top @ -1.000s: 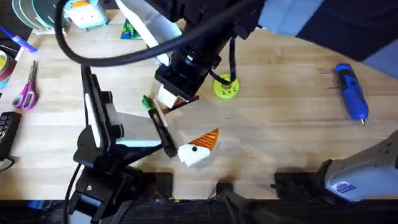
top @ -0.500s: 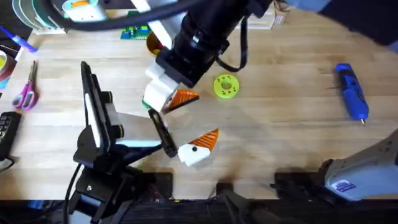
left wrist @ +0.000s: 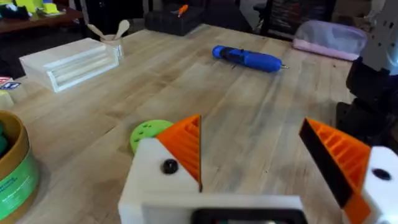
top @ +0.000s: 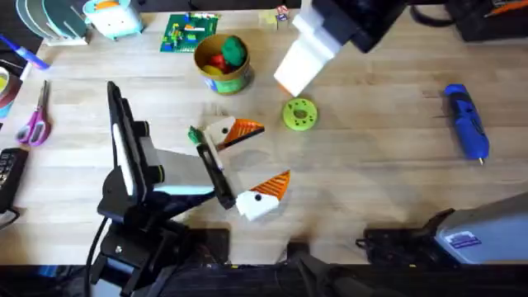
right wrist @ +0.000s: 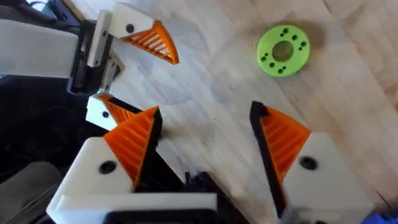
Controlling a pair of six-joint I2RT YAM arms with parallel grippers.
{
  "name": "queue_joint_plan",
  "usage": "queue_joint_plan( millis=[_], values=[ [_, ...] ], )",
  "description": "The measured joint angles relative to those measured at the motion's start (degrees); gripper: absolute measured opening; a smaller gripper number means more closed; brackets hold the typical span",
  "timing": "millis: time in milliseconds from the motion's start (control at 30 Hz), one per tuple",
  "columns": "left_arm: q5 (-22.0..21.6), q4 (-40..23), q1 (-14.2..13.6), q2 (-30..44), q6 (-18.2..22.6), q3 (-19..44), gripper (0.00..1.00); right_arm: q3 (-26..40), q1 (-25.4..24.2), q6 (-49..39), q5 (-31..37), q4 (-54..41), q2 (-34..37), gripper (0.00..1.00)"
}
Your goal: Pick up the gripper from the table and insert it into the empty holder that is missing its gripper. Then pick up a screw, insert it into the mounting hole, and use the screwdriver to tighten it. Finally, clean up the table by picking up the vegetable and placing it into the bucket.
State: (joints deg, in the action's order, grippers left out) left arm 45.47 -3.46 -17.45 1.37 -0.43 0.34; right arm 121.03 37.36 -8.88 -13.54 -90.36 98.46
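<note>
- Your left gripper (top: 252, 162) sits low over the near-middle of the table (top: 379, 181), jaws spread wide (nothing lies between the orange pads).
- Your right gripper (right wrist: 208, 143) is lifted high over the far middle, between bucket and disc as seen from overhead; its jaws are also wide apart and carry nothing.
- From the right wrist camera you look down on the left gripper's two white fingers (right wrist: 149, 37) and bare wood beside them.
- You'll find the screwdriver (top: 466, 120) lying flat on the far right of the table, well apart from both grippers, with its metal tip pointing toward the near edge.
- You have the bucket (top: 223, 70) standing upright at the far middle-left, with a red toy and a round green toy inside.
- Your lime-green perforated disc (top: 299, 115) lies flat just right of the bucket, a little nearer, and close to the left gripper's far finger.
- Pink-handled scissors (top: 35, 120) rest at the far-left edge (right beside the black keypad-like device).
</note>
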Motion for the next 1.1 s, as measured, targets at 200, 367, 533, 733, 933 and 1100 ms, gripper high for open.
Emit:
queue_joint_plan(
  millis=[200,367,533,733,933,1100],
  values=[
    [0.00,0.00,0.00,0.01,-0.01,0.00,0.992,-0.78,-7.64,-3.06,-1.48,-1.63,-9.90,0.889],
    [0.01,0.00,0.00,0.00,-0.01,0.00,0.973,-8.72,-10.37,-5.05,-6.10,0.10,-17.28,0.889],
    [0.04,0.02,0.00,0.01,-0.01,0.00,0.310,-19.26,-10.40,-5.79,-9.98,2.31,-21.49,0.891],
    [-0.01,0.00,0.00,0.01,-0.22,0.00,0.007,-24.92,-10.40,-5.97,-11.88,2.50,-22.22,0.891],
    [-0.31,0.02,0.00,0.01,-0.54,0.00,0.006,-25.09,-11.60,-5.76,-10.47,4.68,-22.22,0.891],
    [-1.76,0.07,0.00,0.01,-0.67,0.00,0.006,-25.12,-20.25,-4.08,-5.92,8.55,-22.17,0.892]
  ],
)
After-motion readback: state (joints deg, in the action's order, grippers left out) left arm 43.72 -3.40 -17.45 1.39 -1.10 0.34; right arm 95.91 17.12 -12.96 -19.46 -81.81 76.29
